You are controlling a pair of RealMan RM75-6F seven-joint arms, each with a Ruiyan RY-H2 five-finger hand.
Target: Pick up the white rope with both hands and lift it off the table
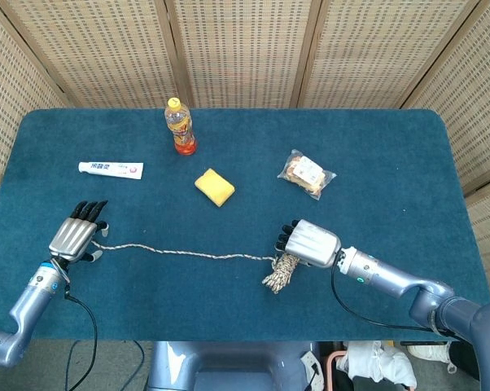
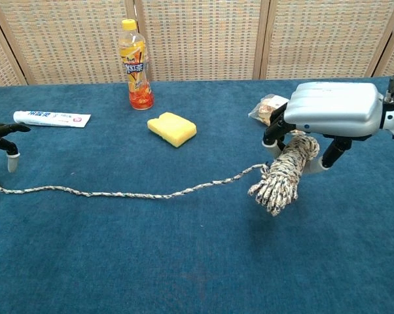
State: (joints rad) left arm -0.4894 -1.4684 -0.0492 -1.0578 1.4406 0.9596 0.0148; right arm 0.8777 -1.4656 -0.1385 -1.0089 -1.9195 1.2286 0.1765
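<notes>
The white rope (image 1: 188, 253) runs as a thin strand across the blue table (image 1: 375, 147), and its right end is a thick coiled bundle (image 2: 282, 175). My right hand (image 1: 311, 242) grips the top of that bundle, which hangs below the palm with its lower end close to the cloth. In the chest view the right hand (image 2: 331, 110) sits above the bundle and the strand (image 2: 118, 193) trails left. My left hand (image 1: 76, 236) hovers over the strand's left end with its fingers spread and holds nothing. The chest view shows only the left hand's fingertips (image 2: 11, 163) at the left edge.
Behind the rope stand an orange drink bottle (image 1: 180, 126), a toothpaste tube (image 1: 111, 169), a yellow sponge (image 1: 215, 186) and a clear snack packet (image 1: 307, 173). The table's front edge lies closer to me than both hands.
</notes>
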